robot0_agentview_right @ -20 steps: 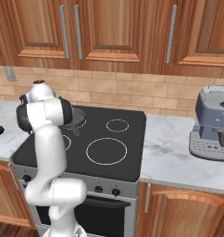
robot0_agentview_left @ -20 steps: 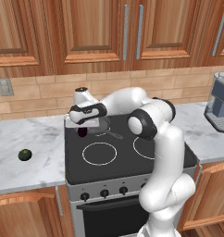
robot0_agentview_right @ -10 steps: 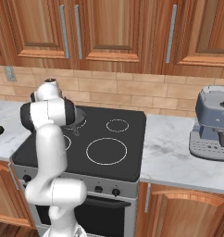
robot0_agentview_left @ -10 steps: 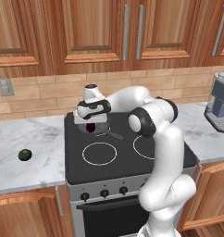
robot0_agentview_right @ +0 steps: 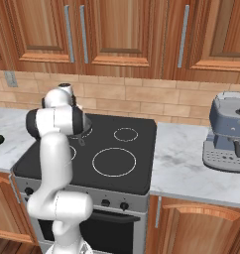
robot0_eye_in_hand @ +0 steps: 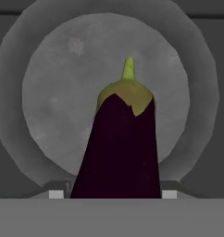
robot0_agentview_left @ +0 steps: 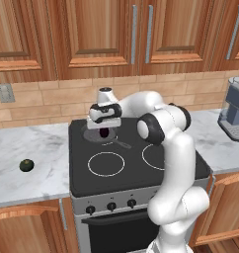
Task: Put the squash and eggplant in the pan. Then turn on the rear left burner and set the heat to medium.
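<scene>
A grey espresso machine stands on the marble counter (right of the stove), beneath wooden cabinets.

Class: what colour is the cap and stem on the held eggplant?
Yellow-green, above the dark purple eggplant; clearest in the hand view.

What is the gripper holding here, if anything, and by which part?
The gripper holds the eggplant by its blunt purple end, opposite the green stem cap, which points level toward the back wall, over the pan. The exact contact points are hidden.
</scene>
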Controlling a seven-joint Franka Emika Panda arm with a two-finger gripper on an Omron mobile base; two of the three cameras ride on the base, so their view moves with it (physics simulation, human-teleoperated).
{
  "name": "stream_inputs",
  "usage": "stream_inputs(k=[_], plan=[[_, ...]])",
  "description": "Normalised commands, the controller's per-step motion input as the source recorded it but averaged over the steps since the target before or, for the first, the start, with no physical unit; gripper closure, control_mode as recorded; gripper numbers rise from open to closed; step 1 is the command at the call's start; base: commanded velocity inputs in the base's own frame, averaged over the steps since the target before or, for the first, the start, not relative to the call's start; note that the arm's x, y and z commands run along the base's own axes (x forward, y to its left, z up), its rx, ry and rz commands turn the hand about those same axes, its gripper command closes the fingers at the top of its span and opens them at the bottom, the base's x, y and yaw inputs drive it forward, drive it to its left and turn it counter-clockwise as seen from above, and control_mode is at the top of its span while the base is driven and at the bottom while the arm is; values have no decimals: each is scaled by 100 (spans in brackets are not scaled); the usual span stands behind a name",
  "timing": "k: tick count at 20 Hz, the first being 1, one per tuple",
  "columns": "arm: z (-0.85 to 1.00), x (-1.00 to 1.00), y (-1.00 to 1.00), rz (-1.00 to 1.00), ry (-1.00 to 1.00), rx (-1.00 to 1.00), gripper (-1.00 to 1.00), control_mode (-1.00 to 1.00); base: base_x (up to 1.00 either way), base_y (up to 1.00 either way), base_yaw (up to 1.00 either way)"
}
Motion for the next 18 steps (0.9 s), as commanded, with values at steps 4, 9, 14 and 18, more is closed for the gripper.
stream_inputs(k=[4, 9, 14, 18], plan=[[0, 21, -16, 2, 0, 0, 100, -100, 0, 0, 0], [0, 27, -1, 0, 0, 0, 100, -100, 0, 0, 0], [-3, 31, 0, 0, 0, 0, 100, -100, 0, 0, 0], [-14, 31, 0, 0, 0, 0, 100, -100, 0, 0, 0]])
